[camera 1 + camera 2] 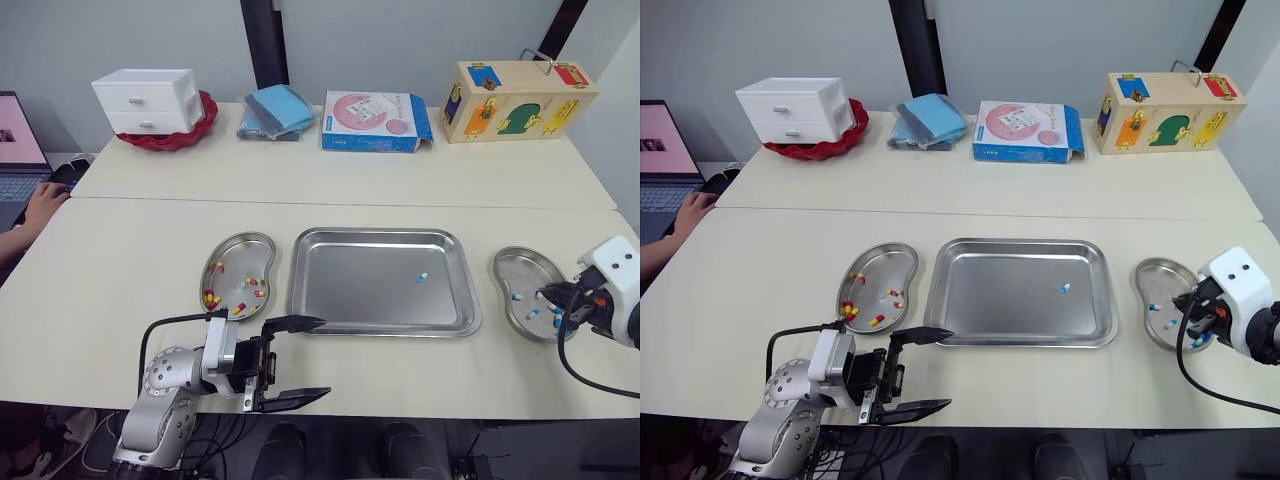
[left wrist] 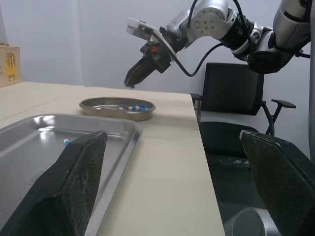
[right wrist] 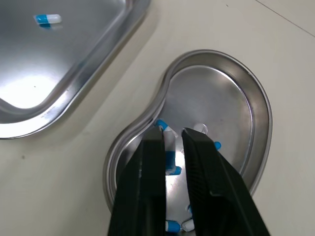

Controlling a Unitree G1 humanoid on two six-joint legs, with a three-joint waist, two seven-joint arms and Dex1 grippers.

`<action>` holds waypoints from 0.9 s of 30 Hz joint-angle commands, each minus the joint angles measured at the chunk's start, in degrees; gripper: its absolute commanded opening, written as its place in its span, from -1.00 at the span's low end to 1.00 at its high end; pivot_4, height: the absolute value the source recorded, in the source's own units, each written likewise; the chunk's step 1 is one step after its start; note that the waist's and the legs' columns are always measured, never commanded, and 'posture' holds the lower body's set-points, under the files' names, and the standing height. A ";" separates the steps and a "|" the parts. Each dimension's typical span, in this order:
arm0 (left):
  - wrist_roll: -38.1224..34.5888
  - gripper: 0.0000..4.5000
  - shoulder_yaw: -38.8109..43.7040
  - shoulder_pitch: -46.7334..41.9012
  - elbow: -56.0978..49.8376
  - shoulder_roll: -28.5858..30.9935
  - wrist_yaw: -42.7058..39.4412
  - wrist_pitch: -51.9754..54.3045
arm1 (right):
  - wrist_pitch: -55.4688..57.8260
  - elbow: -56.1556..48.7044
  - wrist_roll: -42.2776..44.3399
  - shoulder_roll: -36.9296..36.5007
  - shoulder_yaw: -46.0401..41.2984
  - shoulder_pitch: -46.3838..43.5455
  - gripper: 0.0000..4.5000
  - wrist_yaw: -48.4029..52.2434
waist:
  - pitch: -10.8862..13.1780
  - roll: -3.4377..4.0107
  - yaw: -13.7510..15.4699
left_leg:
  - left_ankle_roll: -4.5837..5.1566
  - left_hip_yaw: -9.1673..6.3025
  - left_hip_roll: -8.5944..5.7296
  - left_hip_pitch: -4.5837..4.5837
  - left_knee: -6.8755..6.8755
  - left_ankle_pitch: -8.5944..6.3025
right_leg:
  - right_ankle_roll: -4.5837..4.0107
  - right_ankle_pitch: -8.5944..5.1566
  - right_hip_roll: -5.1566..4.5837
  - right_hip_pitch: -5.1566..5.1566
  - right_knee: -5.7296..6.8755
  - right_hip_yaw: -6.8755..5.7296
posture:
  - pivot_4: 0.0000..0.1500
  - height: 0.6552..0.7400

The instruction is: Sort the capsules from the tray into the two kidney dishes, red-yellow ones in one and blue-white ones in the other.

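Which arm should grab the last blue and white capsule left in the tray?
Right, probably. The blue-white capsule lies in the tray's right half, nearer the right gripper, which hangs over the blue-white dish. The left gripper is at the tray's front-left corner.

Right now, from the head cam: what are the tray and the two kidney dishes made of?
Tray: likely stainless steel, satin-bright; its floor shows soft reflections. Left kidney dish and right kidney dish: same silvery metal, more polished, with bright glare on their floors. Aluminium can't be ruled out.
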 commanded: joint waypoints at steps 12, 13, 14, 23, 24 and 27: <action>6.30 1.00 14.74 8.16 -4.53 7.29 20.30 6.24 | -21.17 3.09 2.72 1.25 -8.92 8.95 0.99 7.51 | 0.01 -0.02 -0.01 | 0.01 -0.02 0.01 0.00 -0.02 -0.01 | 0.01 -0.01 0.00 0.00 -0.03 0.00 | 1.00 1.00; 6.61 1.00 16.54 9.38 -4.56 8.43 21.75 7.53 | -24.08 3.99 2.70 1.52 -10.00 10.71 0.99 8.98 | 0.03 -0.05 -0.01 | 0.01 -0.01 0.00 0.00 -0.02 -0.01 | 0.01 -0.01 -0.01 0.01 -0.03 0.00 | 1.00 1.00; 7.06 1.00 18.46 10.73 -4.36 9.56 23.19 8.69 | -27.06 5.19 2.47 1.62 -11.06 12.60 0.99 10.42 | 0.03 -0.06 -0.02 | 0.01 -0.02 0.00 0.00 -0.02 -0.01 | 0.02 -0.01 -0.01 0.03 -0.04 -0.02 | 1.00 1.00; 7.49 1.00 30.79 22.17 -0.28 16.94 22.71 14.12 | -46.26 18.16 -1.46 -0.96 -13.64 24.48 0.99 19.95 | 0.04 -0.09 -0.07 | 0.01 0.04 0.02 0.12 -0.06 -0.01 | 0.00 -0.03 -0.01 0.11 -0.06 0.01 | 1.00 1.00; 7.79 1.00 31.72 23.47 0.24 17.65 22.17 14.70 | -46.40 19.50 -1.48 -1.42 -13.49 25.11 0.99 20.64 | 0.04 -0.09 -0.07 | 0.01 0.04 0.02 0.12 -0.05 -0.01 | 0.00 -0.03 -0.01 0.11 -0.06 0.02 | 1.00 1.00; 10.00 1.00 32.95 25.95 1.64 18.83 21.42 14.03 | -46.43 22.59 -1.66 -2.06 -12.92 24.88 0.99 20.02 | 0.04 -0.09 -0.07 | 0.00 0.07 0.02 0.16 -0.06 -0.01 | -0.01 -0.05 -0.01 0.12 -0.07 0.04 | 1.00 1.00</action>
